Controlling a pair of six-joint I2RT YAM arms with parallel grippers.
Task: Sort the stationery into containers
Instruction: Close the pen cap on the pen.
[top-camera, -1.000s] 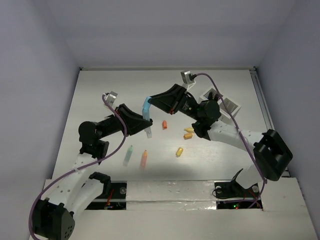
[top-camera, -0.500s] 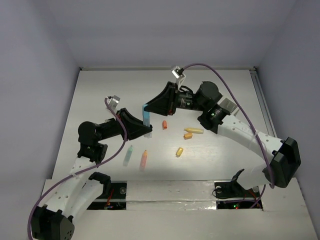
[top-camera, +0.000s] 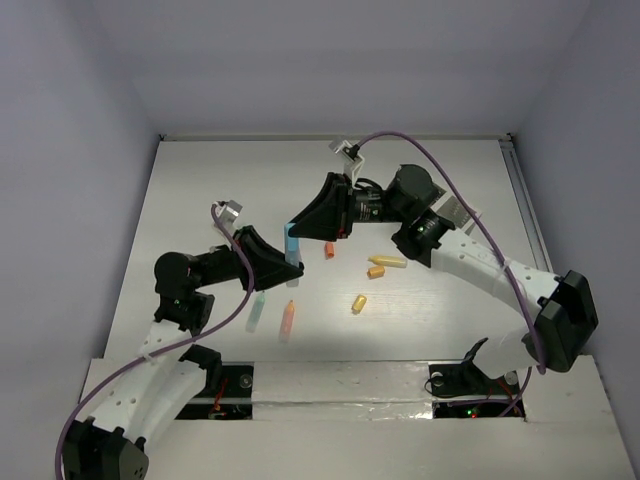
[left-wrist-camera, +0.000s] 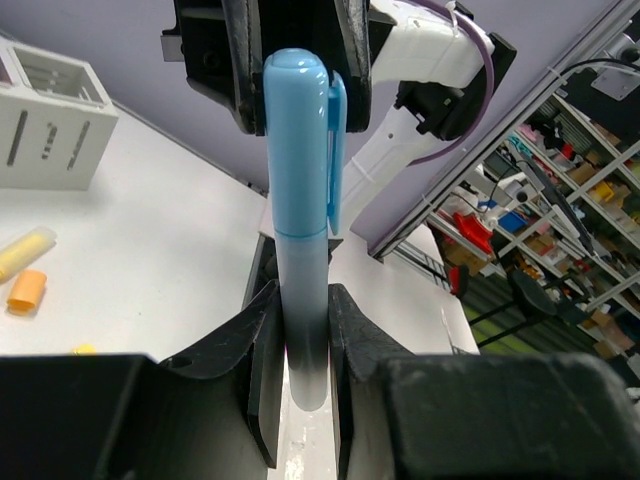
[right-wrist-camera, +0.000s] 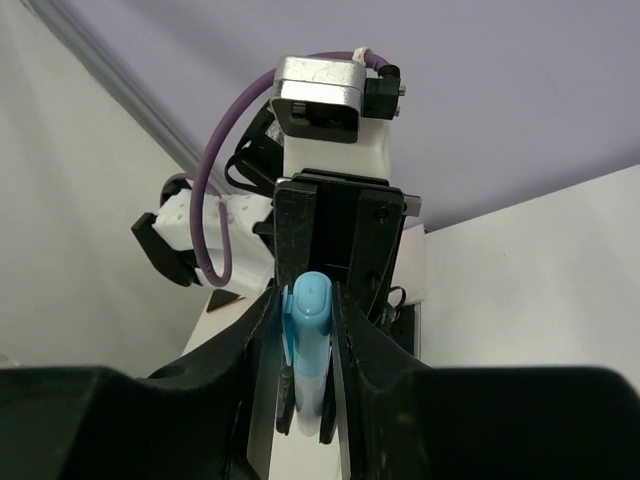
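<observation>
Above the tabletop (top-camera: 440, 300), the left end effector (left-wrist-camera: 300, 345) clamps the blue marker (top-camera: 291, 241) low down, and the right end effector (right-wrist-camera: 308, 345) is closed around its cap (left-wrist-camera: 297, 120).

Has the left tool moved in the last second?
Yes. The left tool, gripping the light blue marker, has shifted toward the near edge, closer to the mint marker.

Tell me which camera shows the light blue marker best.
Left wrist: the light blue marker stands full length, clipped cap up, its body clamped in the left gripper. Right wrist shows only the cap end, held in the right gripper. Top external shows it small, between both grippers.
</observation>
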